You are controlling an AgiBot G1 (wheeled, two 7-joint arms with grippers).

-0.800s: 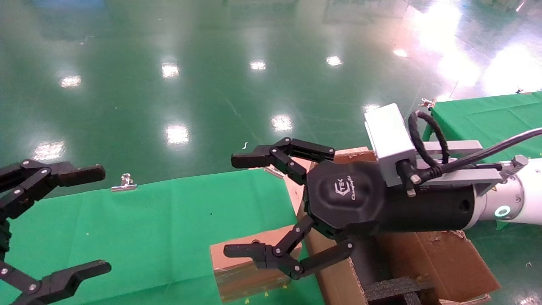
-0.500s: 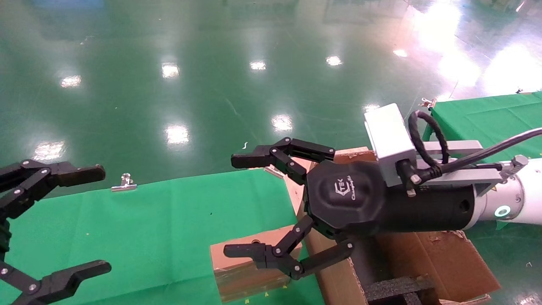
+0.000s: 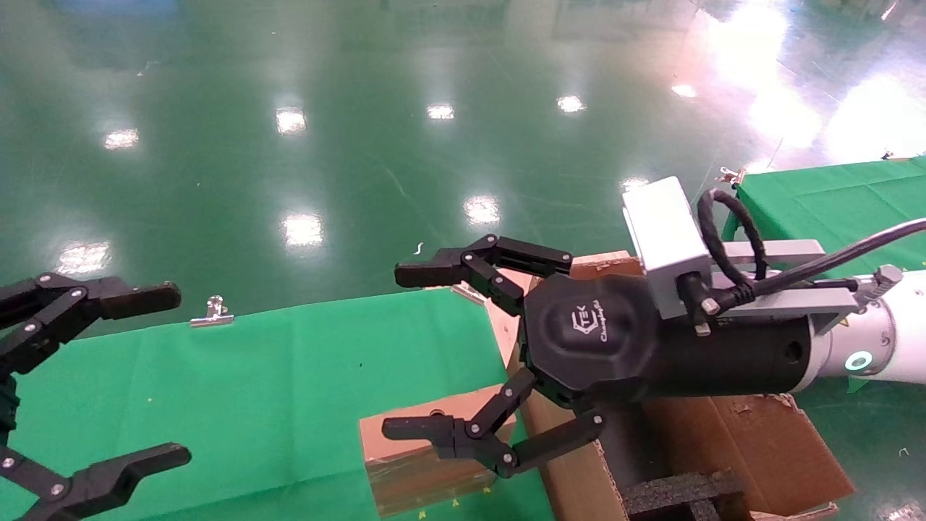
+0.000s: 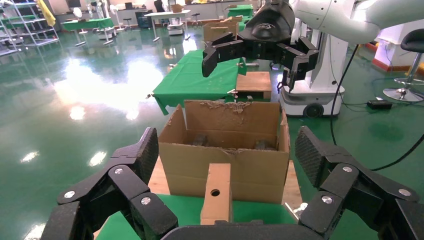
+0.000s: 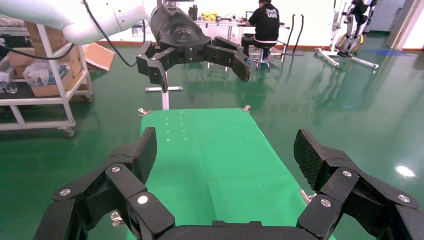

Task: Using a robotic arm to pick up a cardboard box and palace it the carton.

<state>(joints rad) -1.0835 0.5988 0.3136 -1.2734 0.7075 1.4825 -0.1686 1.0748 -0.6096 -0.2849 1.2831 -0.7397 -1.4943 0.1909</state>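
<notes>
- Over the two ends of the green table (image 3: 275, 376) we see two grippers and two cardboard pieces: one small box and one big carton.
- Our right gripper (image 3: 427, 354), at the end of the robotic arm (image 3: 893, 340), hangs in the air with its two fingers spread wide and nothing between them.
- Just under its lower finger (image 3: 434, 433) lies the one cardboard box (image 3: 405, 467), on the green cloth; the finger crosses in front of the box's top face, and we cannot tell whether they touch.
- Beneath the right wrist and behind its palm stands the one carton (image 3: 731, 441), touching or just beside the small box, with black foam (image 3: 680, 496) inside.
- Seen from the left wrist, the cardboard box stands directly before the carton, its single round hole (image 4: 215, 192) facing that camera.
- Our left gripper (image 3: 108, 376) hovers well apart from the right one, across the cloth, fingers also spread and empty.
- One metal clip (image 3: 212, 312) sits on the table's far edge, beside the left gripper's upper finger.
</notes>
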